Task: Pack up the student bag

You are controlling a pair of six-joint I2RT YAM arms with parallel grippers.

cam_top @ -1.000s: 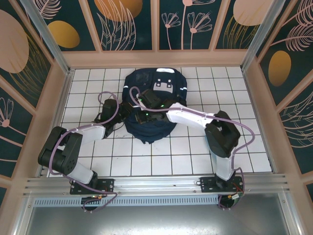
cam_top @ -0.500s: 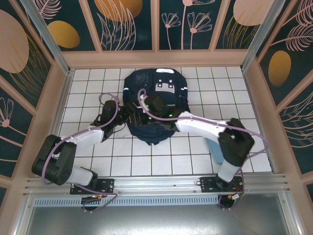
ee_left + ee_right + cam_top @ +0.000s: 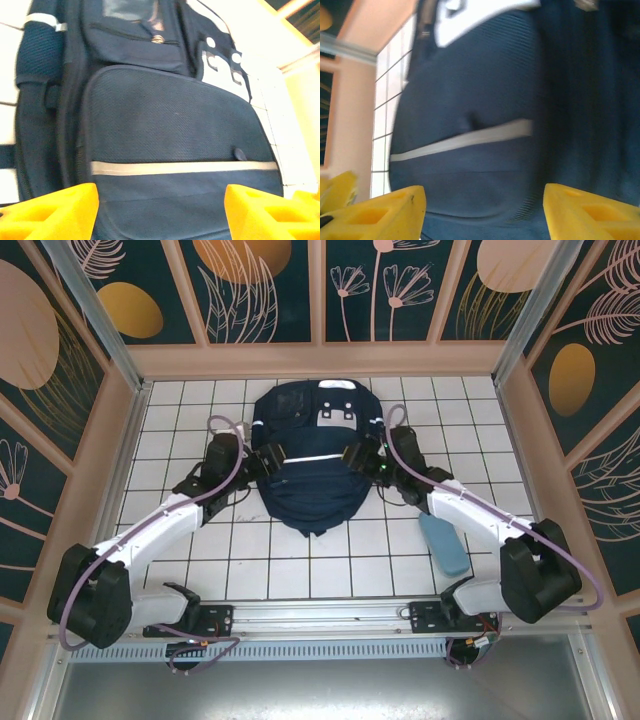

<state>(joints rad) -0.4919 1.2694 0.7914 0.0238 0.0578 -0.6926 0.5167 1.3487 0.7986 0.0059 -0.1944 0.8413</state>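
A blue case [image 3: 445,543] lies on the bench [image 3: 300,560], nearer than the student bag [image 3: 312,485] and to its right; the left fingers [image 3: 270,457] and right fingers [image 3: 357,455] are spread, holding nothing, one beside each side of the bag, equally close; it lies flat, long way pointing away.

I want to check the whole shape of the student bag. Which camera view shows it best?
The top external view: the student bag lies whole on the tiled table. The left wrist view gives its front pocket and reflective stripe close up; the right wrist view, a blurred part with that stripe.
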